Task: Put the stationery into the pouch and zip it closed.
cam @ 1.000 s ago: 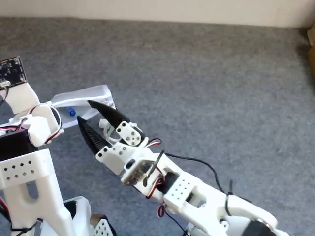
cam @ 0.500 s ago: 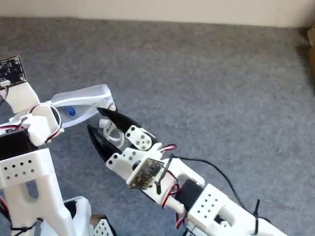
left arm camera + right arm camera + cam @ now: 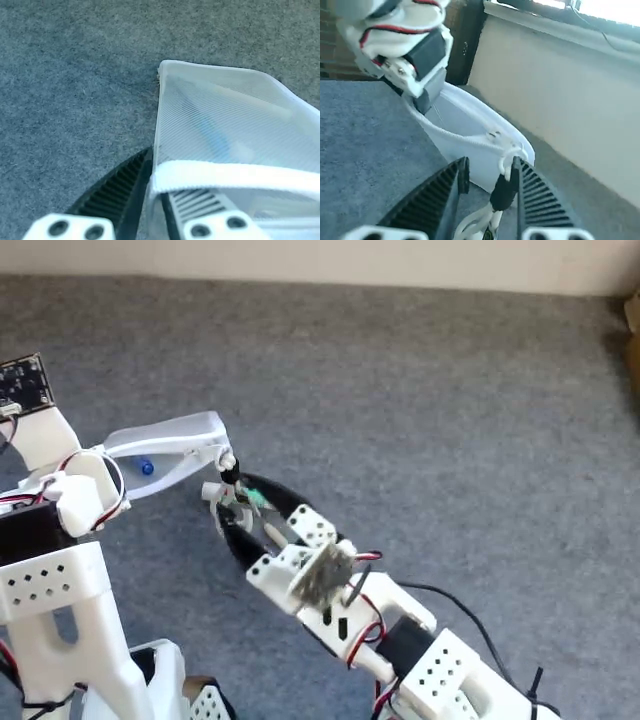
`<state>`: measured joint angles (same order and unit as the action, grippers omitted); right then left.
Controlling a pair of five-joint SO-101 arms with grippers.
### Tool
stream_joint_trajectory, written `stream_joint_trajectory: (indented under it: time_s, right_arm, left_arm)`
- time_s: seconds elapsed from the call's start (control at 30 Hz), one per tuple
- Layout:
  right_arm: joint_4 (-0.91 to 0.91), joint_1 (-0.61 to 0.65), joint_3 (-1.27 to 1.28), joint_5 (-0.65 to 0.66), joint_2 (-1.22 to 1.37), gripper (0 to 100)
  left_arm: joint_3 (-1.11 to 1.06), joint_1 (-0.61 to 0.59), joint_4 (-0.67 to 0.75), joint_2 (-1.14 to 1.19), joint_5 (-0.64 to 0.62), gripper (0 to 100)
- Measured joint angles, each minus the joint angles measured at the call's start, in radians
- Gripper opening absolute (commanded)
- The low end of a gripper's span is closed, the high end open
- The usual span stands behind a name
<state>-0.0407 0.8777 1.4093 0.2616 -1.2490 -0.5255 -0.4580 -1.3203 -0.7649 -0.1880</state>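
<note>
A translucent white pouch hangs off the grey carpet, and my left gripper is shut on its zipper edge. A blue pen lies inside; its blue tip shows through the wall. The pouch ends in a black zipper pull on a white cord. My right gripper is open around that pull, which rests against one finger with a gap to the other. From above, the right gripper sits at the pouch's free corner by the pull.
Grey carpet spreads out beyond the arms. The left arm's white body stands at the left edge. A pale wall rises behind the pouch, and the left arm's wrist is close above it.
My right arm has rolled and slid toward the pouch's corner. Its fingers have stayed part open and are now around the zipper pull. The left arm and pouch have kept still.
</note>
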Motion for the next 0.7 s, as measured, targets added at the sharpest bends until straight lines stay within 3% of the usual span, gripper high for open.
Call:
stream_joint_trajectory:
  time_s: [0.13, 0.27, 0.7]
  right_arm:
    - [0.193, -0.04, 0.0, -0.127, -0.003, 13.1]
    - [0.364, -0.049, -0.032, -0.155, -0.003, 13.1]
    - [0.491, -0.052, -0.06, -0.16, -0.005, 13.0]
  left_arm:
    - [0.0, 0.0, 0.0, 0.0, 0.0, 1]
    - [0.0, 0.0, 0.0, 0.0, 0.0, 1]
    - [0.0, -0.014, 0.0, 0.003, -0.029, 1]
